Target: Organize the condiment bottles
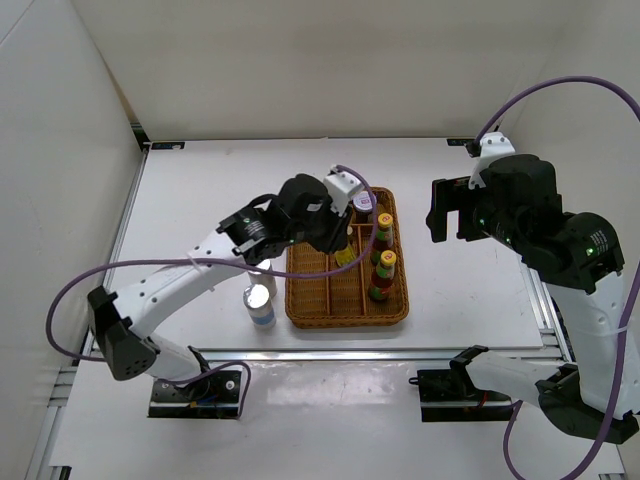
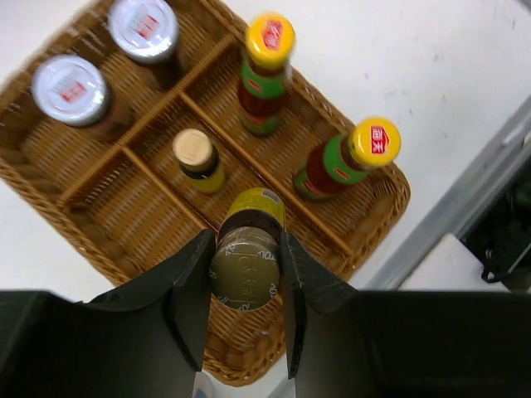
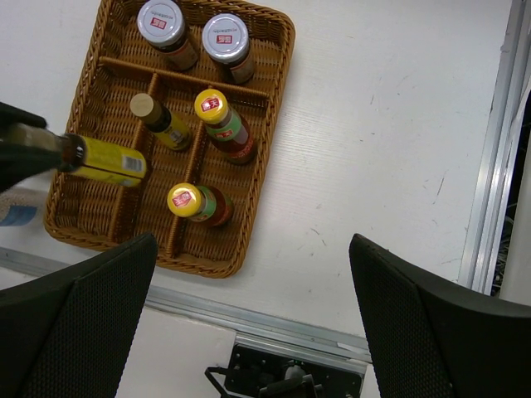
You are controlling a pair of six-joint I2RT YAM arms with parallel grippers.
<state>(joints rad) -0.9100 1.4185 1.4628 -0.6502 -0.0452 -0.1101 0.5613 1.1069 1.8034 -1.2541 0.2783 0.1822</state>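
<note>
My left gripper point(image 2: 245, 249) is shut on the cap of a small dark yellow-labelled bottle point(image 2: 255, 206) and holds it above the wicker tray point(image 2: 398, 195). In the right wrist view this bottle point(image 3: 104, 160) hangs tilted over the tray's left compartments. In the tray stand a second small dark bottle point(image 2: 197, 157), two red yellow-capped sauce bottles point(image 2: 265, 75) point(image 2: 348, 162) and two silver-lidded jars point(image 2: 143, 29) point(image 2: 70, 89). A silver-topped white cylinder point(image 1: 260, 303) stands on the table left of the tray. My right gripper point(image 1: 450, 210) is open and empty, right of the tray.
The tray point(image 1: 345, 322) sits mid-table, its near rim close to the table's front metal rail point(image 3: 332, 332). White walls close the left, back and right. My left arm point(image 1: 180, 280) reaches over the table left of the tray.
</note>
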